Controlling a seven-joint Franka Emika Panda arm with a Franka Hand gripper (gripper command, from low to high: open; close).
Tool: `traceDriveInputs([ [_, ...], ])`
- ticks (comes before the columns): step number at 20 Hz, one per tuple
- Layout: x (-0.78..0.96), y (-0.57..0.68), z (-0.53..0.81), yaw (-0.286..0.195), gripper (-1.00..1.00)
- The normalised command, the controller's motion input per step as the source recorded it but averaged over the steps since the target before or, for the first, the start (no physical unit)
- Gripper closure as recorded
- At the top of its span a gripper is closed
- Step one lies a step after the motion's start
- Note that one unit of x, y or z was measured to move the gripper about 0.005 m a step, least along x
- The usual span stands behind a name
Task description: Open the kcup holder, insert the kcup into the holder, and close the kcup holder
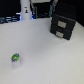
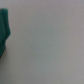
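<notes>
Kcup (image 1: pixel 16 59) alone on white table (image 1: pixel 42 52), kcup holder (image 1: pixel 63 25) well apart, hand seen, empty

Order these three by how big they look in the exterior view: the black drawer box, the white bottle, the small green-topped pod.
1. Black drawer box, clearly largest.
2. White bottle, though it stands farther back and its top is cut off.
3. Green-topped pod, smallest, even though nearest the camera.

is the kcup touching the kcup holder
Apart. The exterior view shows the kcup alone on bare table, well away from the kcup holder.
</notes>
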Motion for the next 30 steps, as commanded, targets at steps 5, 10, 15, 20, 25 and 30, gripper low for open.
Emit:
traceDriveInputs([
  [5, -0.23, 0.49, 0.17, -0.115, -1.00],
  [10, -0.37, 0.59, 0.14, -0.168, -1.00],
  [15, -0.41, 0.60, 0.02, -0.178, -1.00],
  [20, -0.41, 0.65, -0.01, -0.175, -1.00],
  [25, -0.36, 0.70, -0.09, -0.170, -1.00],
  [30, -0.33, 0.69, -0.21, -0.172, -1.00],
])
